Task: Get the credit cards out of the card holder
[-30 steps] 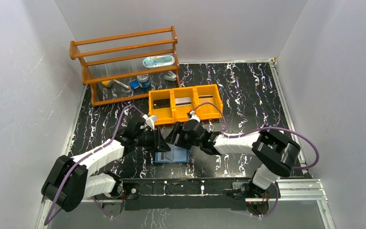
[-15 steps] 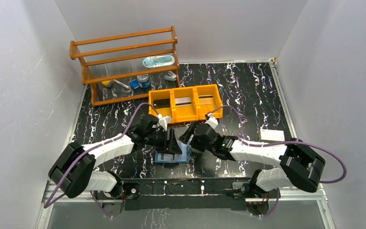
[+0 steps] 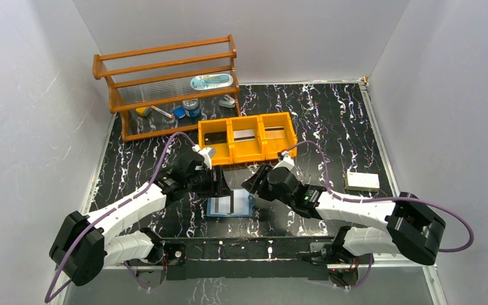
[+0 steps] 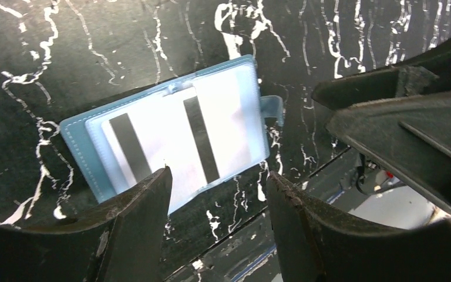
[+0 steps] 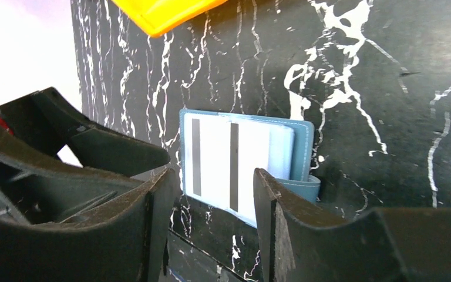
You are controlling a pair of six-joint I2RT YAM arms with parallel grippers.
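Note:
The light blue card holder lies open and flat near the table's front edge, its tab to the right. Pale cards with dark stripes show under its clear pocket, also in the right wrist view. My left gripper hovers just behind the holder's left part, open with nothing between its fingers. Over the right part my right gripper is open and empty too. A dark card, a silver one and a tan one each lie in their own compartment of the orange tray.
The orange three-compartment tray stands just behind both grippers. A wooden rack with small items fills the back left. A white box lies at the right. The metal rail runs along the near edge.
The left gripper has opened and drawn back from the holder. The right arm has shifted right and its jaws narrowed a little. The holder now lies uncovered and flat.

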